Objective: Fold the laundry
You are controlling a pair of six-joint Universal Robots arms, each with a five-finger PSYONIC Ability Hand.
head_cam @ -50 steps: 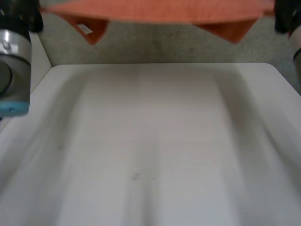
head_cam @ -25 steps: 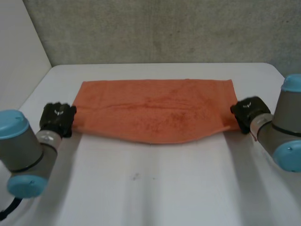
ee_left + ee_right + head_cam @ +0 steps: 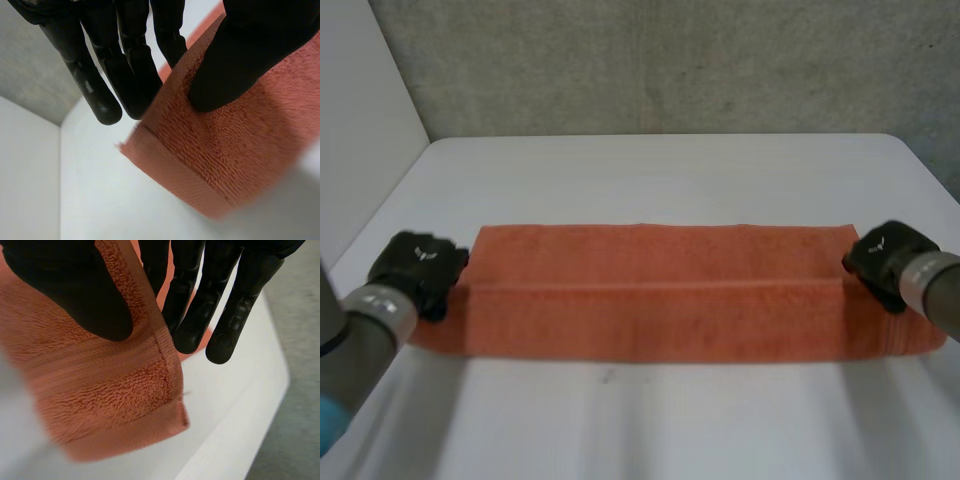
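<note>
An orange terry towel [image 3: 660,290] lies with only its back part on the white, smooth counter [image 3: 660,170], its front part held up by both hands, as a long, narrow band running from side to side, near the middle of the surface. A straight ridge runs along its length where the cloth bends up from the counter towards the hands. In the wrist views the pile is looped and nubbly, and each short end finishes in a flat woven hem [image 3: 130,435] with a slightly frayed corner.

The left robot hand [image 3: 418,270], matte black, sits at the towel's left short end. In its own wrist view the thumb presses down on the cloth [image 3: 240,150] while the straight fingers [image 3: 100,95] reach past and under the edge, pinching the end between them. The right robot hand [image 3: 885,262] grasps the right short end the same way, thumb on top of the pile [image 3: 100,385], straight fingers [image 3: 230,325] beyond and beneath the hem.

Half a second ago the towel lay farther back on the counter, broader, with its near edge bowed into a sagging curve. It is now closer to the front, narrower and straight-edged, and both hands have come forward with it.
</note>
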